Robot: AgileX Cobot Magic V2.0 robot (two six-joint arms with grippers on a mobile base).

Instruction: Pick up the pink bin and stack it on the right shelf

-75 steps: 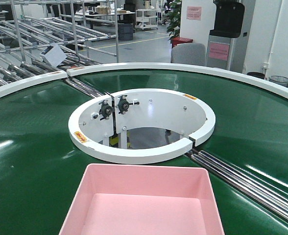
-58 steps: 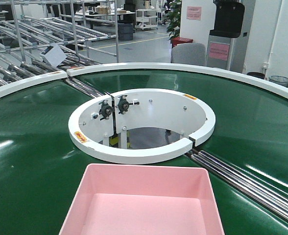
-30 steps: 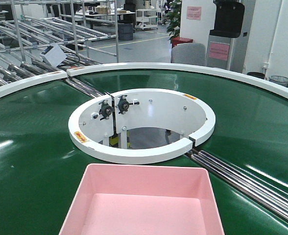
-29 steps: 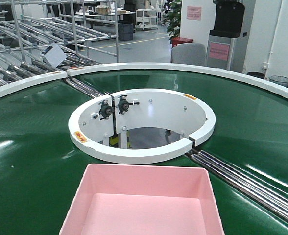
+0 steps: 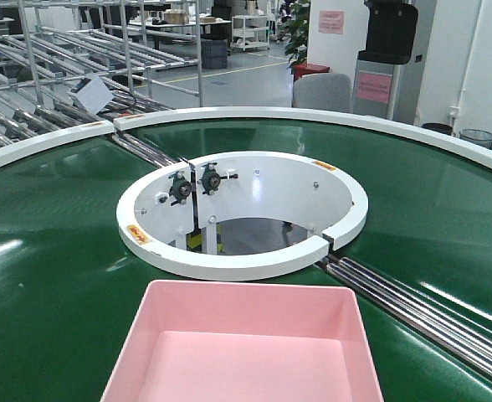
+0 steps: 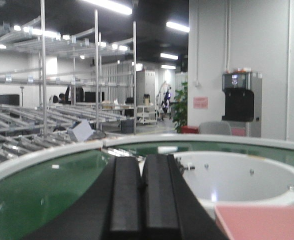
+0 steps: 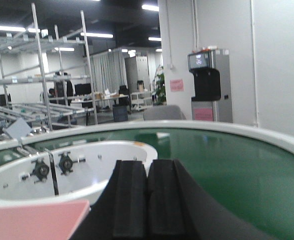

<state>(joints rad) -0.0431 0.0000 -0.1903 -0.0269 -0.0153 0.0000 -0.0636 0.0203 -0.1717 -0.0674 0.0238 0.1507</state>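
Pressed together and holding nothing, the left fingers (image 6: 127,195) and right fingers (image 7: 164,195) rise well above the green conveyor belt (image 5: 53,251). They flank the pink bin (image 5: 242,352), whose corners show just inside each pair. The bin sits empty on the belt, near the white centre ring (image 5: 246,264). It looks light and stiff, with smooth sloping walls that are likely slippery. The rolled rim on opposite sides seems the surest hold, one arm each. The right shelf is not in view.
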